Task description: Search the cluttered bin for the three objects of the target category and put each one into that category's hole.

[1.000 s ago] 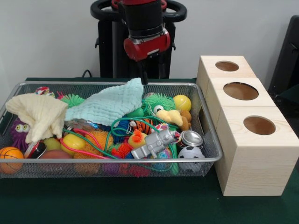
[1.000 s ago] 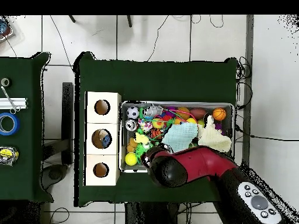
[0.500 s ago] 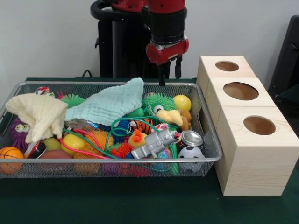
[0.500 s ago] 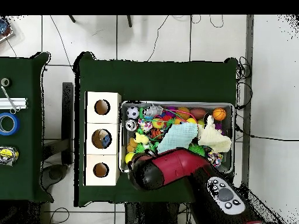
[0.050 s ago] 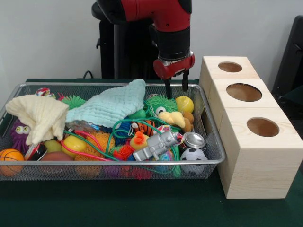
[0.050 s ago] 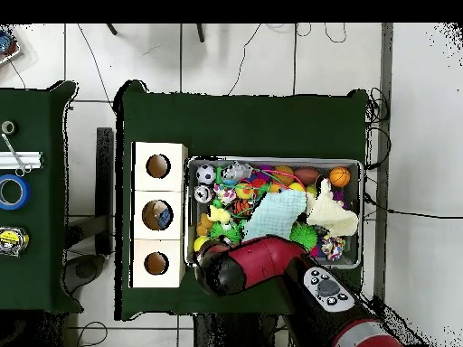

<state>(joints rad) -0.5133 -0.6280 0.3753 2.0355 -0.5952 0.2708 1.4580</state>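
Observation:
A wire mesh bin (image 5: 94,163) is heaped with toys: a yellow ball (image 5: 184,103), a soccer ball (image 5: 192,155), a basketball (image 5: 9,158), a green fuzzy toy (image 5: 160,104), a grey robot figure (image 5: 158,144) and a tin can (image 5: 194,140). A mint cloth (image 5: 111,104) and a cream cloth (image 5: 40,116) lie over the pile. My gripper (image 5: 176,89) hangs open and empty just above the yellow ball, at the bin's end nearest the wooden box (image 5: 246,142) with its three holes. In the overhead view my arm (image 6: 262,267) hides the gripper.
From above, the wooden box (image 6: 172,190) stands left of the bin (image 6: 271,162), and its middle hole (image 6: 158,215) holds something blue. A side table at the left carries a tape roll (image 6: 11,192) and a tape measure (image 6: 9,240).
My arm has swung along the bin's back rim toward the wooden box and come lower, so the gripper now hangs over the yellow ball. The toys have not moved.

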